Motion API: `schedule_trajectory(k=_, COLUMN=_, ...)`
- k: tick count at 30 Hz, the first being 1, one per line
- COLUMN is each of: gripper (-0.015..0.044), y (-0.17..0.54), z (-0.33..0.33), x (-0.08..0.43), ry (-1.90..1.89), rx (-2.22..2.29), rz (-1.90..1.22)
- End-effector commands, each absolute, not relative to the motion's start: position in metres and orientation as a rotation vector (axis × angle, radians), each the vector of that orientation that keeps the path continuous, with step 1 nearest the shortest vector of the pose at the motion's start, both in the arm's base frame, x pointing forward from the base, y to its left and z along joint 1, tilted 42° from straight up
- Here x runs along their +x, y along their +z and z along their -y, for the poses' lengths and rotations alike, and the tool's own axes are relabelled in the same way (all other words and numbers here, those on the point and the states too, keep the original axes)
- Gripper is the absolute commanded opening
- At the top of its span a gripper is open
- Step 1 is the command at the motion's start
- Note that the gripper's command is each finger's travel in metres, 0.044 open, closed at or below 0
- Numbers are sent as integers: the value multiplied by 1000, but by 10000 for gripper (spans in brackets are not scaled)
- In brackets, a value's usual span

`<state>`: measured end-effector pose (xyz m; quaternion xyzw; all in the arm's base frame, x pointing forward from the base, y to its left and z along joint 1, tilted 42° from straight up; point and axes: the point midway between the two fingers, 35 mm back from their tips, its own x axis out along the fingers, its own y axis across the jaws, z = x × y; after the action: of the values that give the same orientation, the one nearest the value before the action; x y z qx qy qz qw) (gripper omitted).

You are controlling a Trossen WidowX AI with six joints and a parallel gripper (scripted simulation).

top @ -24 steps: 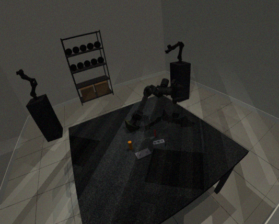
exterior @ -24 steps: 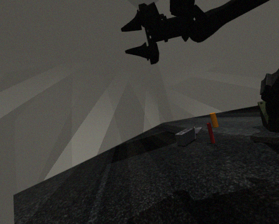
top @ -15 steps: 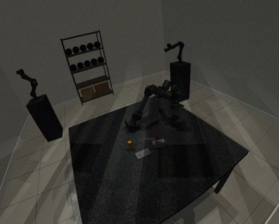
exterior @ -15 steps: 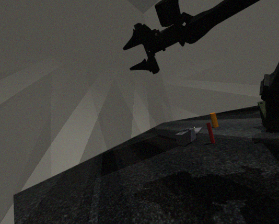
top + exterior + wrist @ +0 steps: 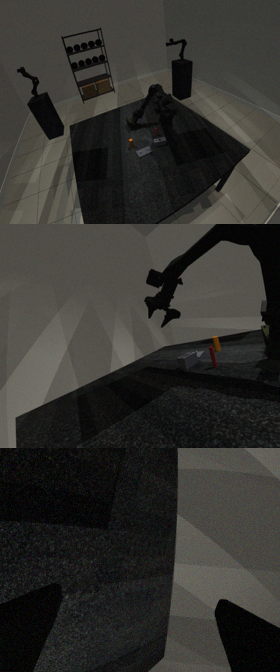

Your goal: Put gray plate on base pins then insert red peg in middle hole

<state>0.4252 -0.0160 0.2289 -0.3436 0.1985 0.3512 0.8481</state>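
The gray plate (image 5: 160, 143) (image 5: 187, 361) is a thick block with a row of three holes in its top, standing on the table. The base (image 5: 144, 152) (image 5: 200, 354) is a flat light slab with two short pins, beside the plate and apart from it. The red peg (image 5: 156, 131) (image 5: 213, 357) stands upright near the plate, on the arm's side in the top view. My gripper (image 5: 155, 322) (image 5: 141, 601) is open and empty, high above the table. Neither plate, base nor peg shows in the wrist view. The fingertips are too dark to make out in the top view.
An orange cylinder (image 5: 131, 143) (image 5: 216, 344) stands upright near the base. The dark table (image 5: 147, 188) (image 5: 183, 412) (image 5: 90, 563) carries these things, and its edge shows in the wrist view. A shelf rack (image 5: 94, 79) and two pedestals (image 5: 47, 120) (image 5: 181, 81) bearing other arms stand beyond the table.
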Motion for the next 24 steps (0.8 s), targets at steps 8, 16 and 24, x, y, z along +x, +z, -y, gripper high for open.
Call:
schedule_trajectory(k=8, gripper=440, y=146, z=-8, x=338, ry=1397, rx=-461, rz=-843)
schedule_trajectory(k=16, gripper=440, y=150, z=-12, x=340, ry=1397, rx=-461, rz=-843)
schedule_trajectory(k=24, gripper=440, y=103, z=-53, x=338, ry=1397, rx=-461, rz=-840)
